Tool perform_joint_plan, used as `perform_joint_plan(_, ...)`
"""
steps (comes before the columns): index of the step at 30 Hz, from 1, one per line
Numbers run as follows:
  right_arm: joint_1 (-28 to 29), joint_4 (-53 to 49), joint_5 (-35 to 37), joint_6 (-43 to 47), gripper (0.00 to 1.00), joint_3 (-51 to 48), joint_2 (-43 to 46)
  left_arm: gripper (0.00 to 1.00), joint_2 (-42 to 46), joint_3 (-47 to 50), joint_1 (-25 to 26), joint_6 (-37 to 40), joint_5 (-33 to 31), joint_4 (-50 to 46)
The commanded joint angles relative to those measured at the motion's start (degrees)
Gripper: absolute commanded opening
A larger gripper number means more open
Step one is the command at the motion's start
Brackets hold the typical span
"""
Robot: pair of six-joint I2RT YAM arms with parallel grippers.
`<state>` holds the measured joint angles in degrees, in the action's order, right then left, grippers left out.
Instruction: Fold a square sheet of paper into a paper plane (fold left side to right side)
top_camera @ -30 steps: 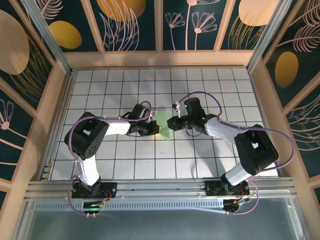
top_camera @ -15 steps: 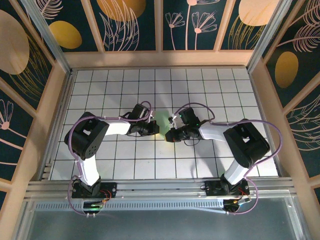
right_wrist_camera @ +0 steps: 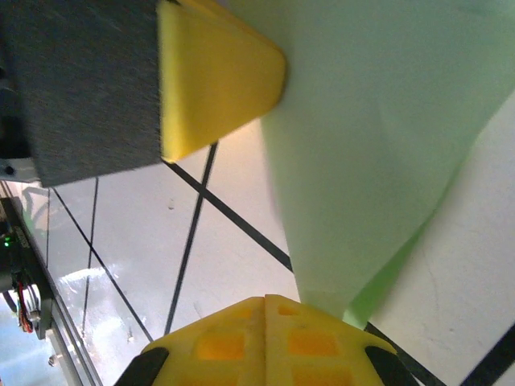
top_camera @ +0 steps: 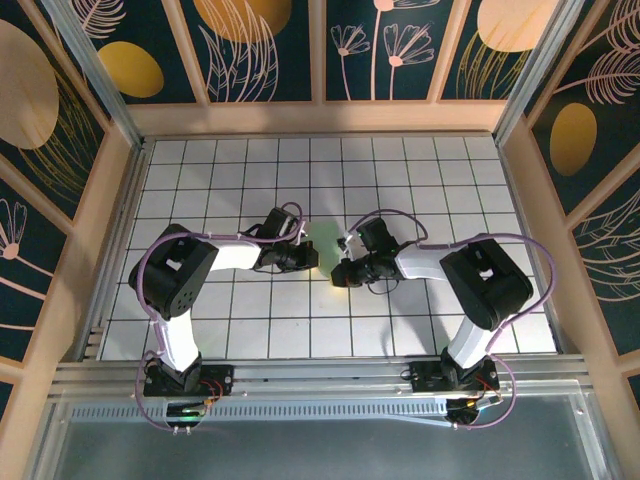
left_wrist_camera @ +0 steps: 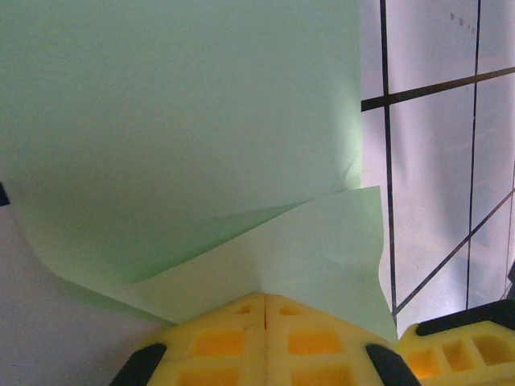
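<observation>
The square sheet of paper is pale green and lies partly folded on the white grid between the two grippers. In the left wrist view the paper has a lighter flap lying over a larger layer. My left gripper is shut, its yellow fingertips touching the flap's near edge. My right gripper is shut too. Its tips sit at a narrow corner of the paper, which passes under its right finger. No finished paper plane is in view.
The two grippers are less than a tile apart. The left gripper's yellow finger shows in the right wrist view, and the right one's finger in the left wrist view. Wooden walls ring the grid floor.
The right gripper has come down and towards the near edge, closing fully, and its arm has swung in. The paper now lies lower. The left gripper has stayed put.
</observation>
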<state>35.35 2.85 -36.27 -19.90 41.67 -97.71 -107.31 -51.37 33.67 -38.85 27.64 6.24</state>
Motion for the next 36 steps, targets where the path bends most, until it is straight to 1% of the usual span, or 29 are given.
perform_joint_plan(1,-0.1,0.6,-0.2,-0.6,0.0,-0.9,-1.1,0.0,-1.6,1.5,-0.2,0.4,-5.5,-6.1)
perform_joint_plan(16,-0.5,-1.6,1.7,-0.7,0.0,-1.6,-1.3,0.0,-1.9,1.0,-0.2,0.3,-5.9,-6.5)
perform_joint_plan(24,-1.6,-5.2,1.9,0.3,0.0,-3.9,1.1,0.0,-2.0,0.9,-0.2,0.1,-6.0,-6.6)
perform_joint_plan(28,-1.9,-8.4,1.4,1.9,0.0,-2.6,5.2,0.0,-2.1,0.8,-0.2,-1.4,-5.6,-6.0)
perform_joint_plan(31,-2.6,-8.0,-0.4,1.6,0.0,-1.4,8.2,0.0,-2.1,1.1,-0.2,-2.9,-5.1,-4.7)
perform_joint_plan(36,-1.9,-5.6,-2.7,-0.5,0.0,0.8,7.2,0.0,-2.2,1.1,-0.2,-3.5,-5.0,-4.2)
